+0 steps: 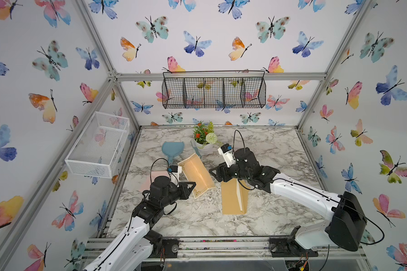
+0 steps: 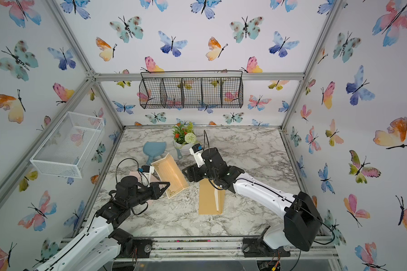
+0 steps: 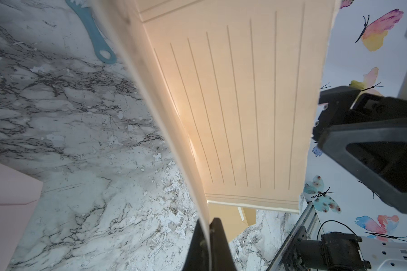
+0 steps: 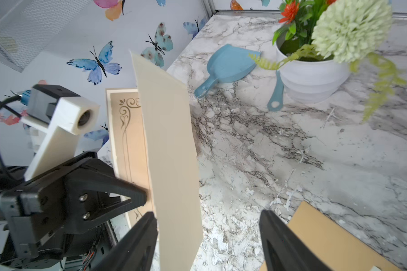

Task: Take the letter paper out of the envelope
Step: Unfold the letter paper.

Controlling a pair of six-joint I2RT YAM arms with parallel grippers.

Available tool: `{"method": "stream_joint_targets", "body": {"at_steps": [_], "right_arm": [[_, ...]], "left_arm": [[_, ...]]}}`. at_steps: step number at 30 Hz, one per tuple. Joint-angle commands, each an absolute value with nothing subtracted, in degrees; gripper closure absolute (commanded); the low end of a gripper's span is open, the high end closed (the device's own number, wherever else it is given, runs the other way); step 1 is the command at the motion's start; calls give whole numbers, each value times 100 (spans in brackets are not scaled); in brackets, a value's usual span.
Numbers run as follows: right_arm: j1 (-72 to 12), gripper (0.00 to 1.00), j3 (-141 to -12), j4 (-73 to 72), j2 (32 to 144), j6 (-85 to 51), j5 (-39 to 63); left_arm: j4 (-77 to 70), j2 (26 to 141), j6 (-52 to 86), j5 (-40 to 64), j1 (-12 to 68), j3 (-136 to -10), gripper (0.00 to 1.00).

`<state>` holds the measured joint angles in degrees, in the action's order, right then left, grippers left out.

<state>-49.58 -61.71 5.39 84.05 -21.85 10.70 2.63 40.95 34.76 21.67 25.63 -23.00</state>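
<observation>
Left fingers (image 3: 219, 244) pinching letter paper (image 3: 233, 105), right fingers (image 4: 282, 241) wide apart

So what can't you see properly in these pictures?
Envelope: the right arm hides its far end in both top views; the right wrist view's edge cuts it.
Pink sheet: mostly under the left arm in both top views; cut by the left wrist view's edge.
Blue handle: the white pot hides its other end in the right wrist view.
Letter paper: only ruled lines and scroll ornaments show; writing, if any, unreadable.
</observation>
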Motion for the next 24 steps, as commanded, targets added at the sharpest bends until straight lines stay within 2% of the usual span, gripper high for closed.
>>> {"method": "stream_joint_targets", "body": {"at_steps": [1, 9, 14, 18, 24], "right_arm": [[-4984, 26, -6172, 333, 8570, -2187, 1289], [-4983, 31, -6178, 187, 8661, -2185, 1374], [-4983, 31, -6284, 446, 8238, -2114, 1244], [-4983, 31, -6091, 190, 7911, -2169, 1331], [-4986, 31, -6122, 185, 8407, -2251, 1768]], "left_arm": [[252, 3987, 3416, 2206, 2592, -2319, 100], [286, 3978, 3375, 2183, 2590, -2294, 100], [433, 4043, 3387, 1866, 2590, -2219, 100], [229, 4074, 3487, 2002, 2592, -2153, 100], [207, 4061, 3536, 2118, 2588, -2231, 100]]}}
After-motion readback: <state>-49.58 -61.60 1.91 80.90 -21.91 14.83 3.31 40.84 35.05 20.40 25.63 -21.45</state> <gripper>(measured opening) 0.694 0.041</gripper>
